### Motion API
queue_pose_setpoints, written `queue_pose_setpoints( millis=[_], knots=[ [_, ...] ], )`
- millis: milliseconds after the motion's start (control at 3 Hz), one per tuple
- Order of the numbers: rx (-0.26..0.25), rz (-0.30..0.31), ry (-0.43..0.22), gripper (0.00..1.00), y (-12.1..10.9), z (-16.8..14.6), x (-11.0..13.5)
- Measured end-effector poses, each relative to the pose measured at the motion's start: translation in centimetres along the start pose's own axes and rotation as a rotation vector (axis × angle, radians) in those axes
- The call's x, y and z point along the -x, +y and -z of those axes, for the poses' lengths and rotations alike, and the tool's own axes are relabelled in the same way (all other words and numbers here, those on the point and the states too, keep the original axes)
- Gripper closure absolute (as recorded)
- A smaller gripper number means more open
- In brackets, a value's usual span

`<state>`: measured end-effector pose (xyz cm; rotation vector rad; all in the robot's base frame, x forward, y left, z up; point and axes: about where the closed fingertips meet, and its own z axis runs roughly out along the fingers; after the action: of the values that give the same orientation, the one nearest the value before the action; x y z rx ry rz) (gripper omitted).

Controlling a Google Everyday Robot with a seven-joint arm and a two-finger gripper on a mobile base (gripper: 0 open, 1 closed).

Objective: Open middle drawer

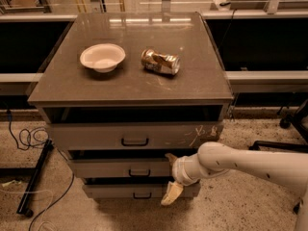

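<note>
Grey and plain-fronted, the wide middle drawer (118, 168) with its small dark bar handle is set just below the scratched top drawer (91, 137). The pale two-finger gripper (171, 175) is held against its right end, fingers (172, 194) spread apart above and below the front, right of the handle and nothing grasped.

No legible text, even on the can (160, 62); gripper (172, 175) at middle drawer (120, 168) front, right of centre.
</note>
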<state>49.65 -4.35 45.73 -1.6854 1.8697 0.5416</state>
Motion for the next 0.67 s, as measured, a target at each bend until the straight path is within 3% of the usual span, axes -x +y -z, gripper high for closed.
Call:
queue_pose_setpoints(
  millis=[333, 667],
  knots=[
    [-0.009, 0.012, -0.011, 0.0, -1.0, -2.55, -0.43],
    [-0.009, 0.012, -0.012, 0.04, -1.02, -2.59, -0.43]
  ],
)
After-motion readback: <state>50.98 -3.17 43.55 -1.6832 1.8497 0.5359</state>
